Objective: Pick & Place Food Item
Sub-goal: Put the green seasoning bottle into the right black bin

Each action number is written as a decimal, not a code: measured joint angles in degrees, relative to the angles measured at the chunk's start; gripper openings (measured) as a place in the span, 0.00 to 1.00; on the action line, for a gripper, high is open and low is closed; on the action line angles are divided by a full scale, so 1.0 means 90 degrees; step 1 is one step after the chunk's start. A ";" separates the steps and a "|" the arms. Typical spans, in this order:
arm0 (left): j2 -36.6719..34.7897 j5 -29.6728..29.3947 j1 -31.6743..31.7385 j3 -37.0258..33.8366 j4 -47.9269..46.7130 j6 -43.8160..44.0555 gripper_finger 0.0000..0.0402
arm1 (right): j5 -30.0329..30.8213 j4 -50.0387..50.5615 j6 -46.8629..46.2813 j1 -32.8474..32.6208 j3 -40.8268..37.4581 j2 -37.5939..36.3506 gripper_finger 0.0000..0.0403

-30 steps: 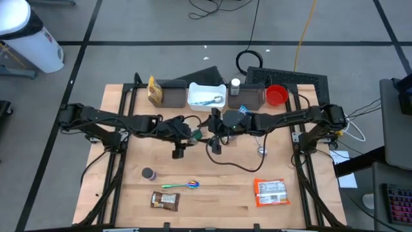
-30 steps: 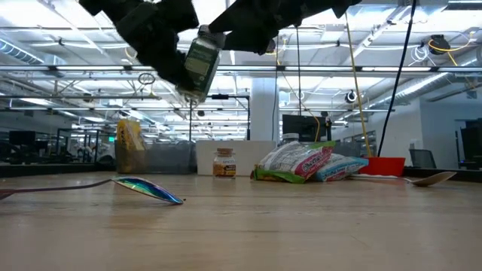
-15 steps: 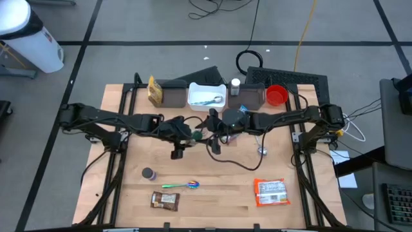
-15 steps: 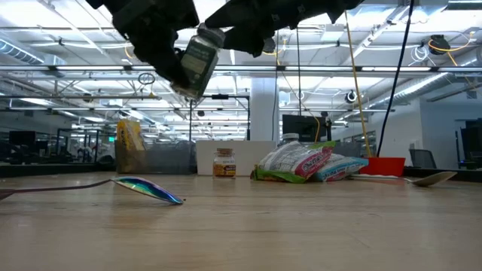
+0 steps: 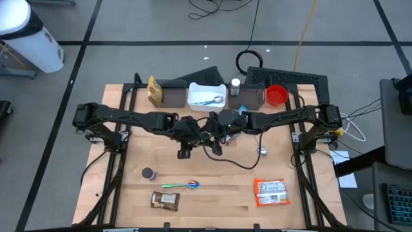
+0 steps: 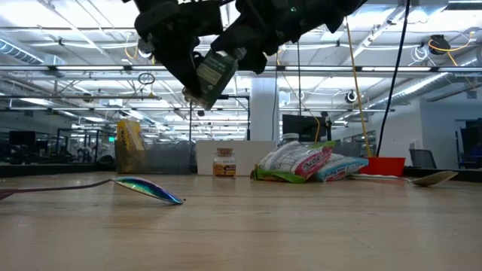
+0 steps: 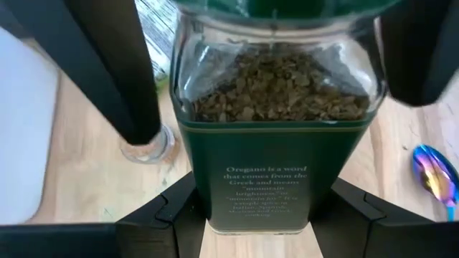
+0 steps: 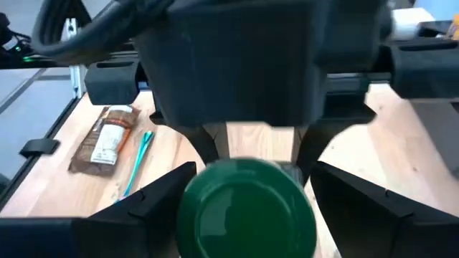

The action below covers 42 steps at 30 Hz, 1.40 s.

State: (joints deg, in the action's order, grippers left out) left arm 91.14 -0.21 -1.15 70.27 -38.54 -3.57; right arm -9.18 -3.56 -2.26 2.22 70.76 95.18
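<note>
A glass oregano jar with a green lid hangs high above the table's middle. My left gripper is shut on its lower part and shows at the centre of the high view. My right gripper faces it from the table's right. It is open. Its two fingers stand on either side of the lid end, with a gap to the glass. My left gripper pinches the jar's labelled lower part between its two fingers, one on each opposite side. The fingers slant down from the table's left. The jar is lifted clear of the table and tilted, its lid end toward my right gripper.
On the near half of the table lie an iridescent spoon, a brown snack bar, a small dark round thing and an orange packet. Along the far edge stand a yellow bag, a white tray and a red bowl.
My left gripper has carried the jar toward the table's right, toward my right gripper, and has tipped further down. The jar has stayed clear of the table and now leans more, its lid end between my right gripper's fingers.
</note>
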 joint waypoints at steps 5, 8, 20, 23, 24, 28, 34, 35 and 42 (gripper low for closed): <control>0.0170 -0.0005 0.0000 0.0278 -0.0258 -0.0068 0.51 | -0.0015 0.0406 0.0021 -0.0002 0.0000 -0.0017 0.65; 0.0180 0.0000 0.0000 0.0280 -0.0335 -0.0073 0.51 | -0.0014 0.0459 0.0036 -0.0005 0.0000 -0.0010 0.64; 0.0174 -0.0011 0.0000 0.0280 -0.0358 -0.0071 0.51 | -0.0008 0.0332 0.0158 -0.0007 0.0000 -0.0010 0.60; 0.0174 -0.0002 0.0000 0.0280 -0.0365 -0.0037 0.51 | -0.0003 0.0300 0.0158 -0.0007 0.0000 -0.0010 0.57; 0.0174 0.0000 0.0000 0.0280 -0.0365 -0.0020 0.51 | 0.0011 0.0295 0.0158 -0.0007 0.0000 -0.0010 0.56; 0.0172 0.0022 0.0005 0.0280 -0.0360 0.0053 0.51 | 0.0035 0.0323 0.0164 -0.0007 0.0000 -0.0010 0.53; 0.0172 0.0032 0.0005 0.0280 -0.0355 0.0045 0.51 | 0.0033 0.0385 0.0175 -0.0007 0.0000 -0.0010 0.53; 0.0172 0.0034 0.0005 0.0280 -0.0356 0.0041 0.52 | 0.0031 0.0387 0.0174 -0.0007 0.0000 -0.0010 0.53; 0.0172 0.0046 0.0005 0.0280 -0.0353 0.0153 0.54 | 0.0091 0.0415 0.0232 -0.0007 0.0000 -0.0010 0.49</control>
State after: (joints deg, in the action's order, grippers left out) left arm 92.68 0.21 -1.10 72.79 -41.71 -2.20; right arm -8.36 0.17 -0.18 2.15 70.76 95.09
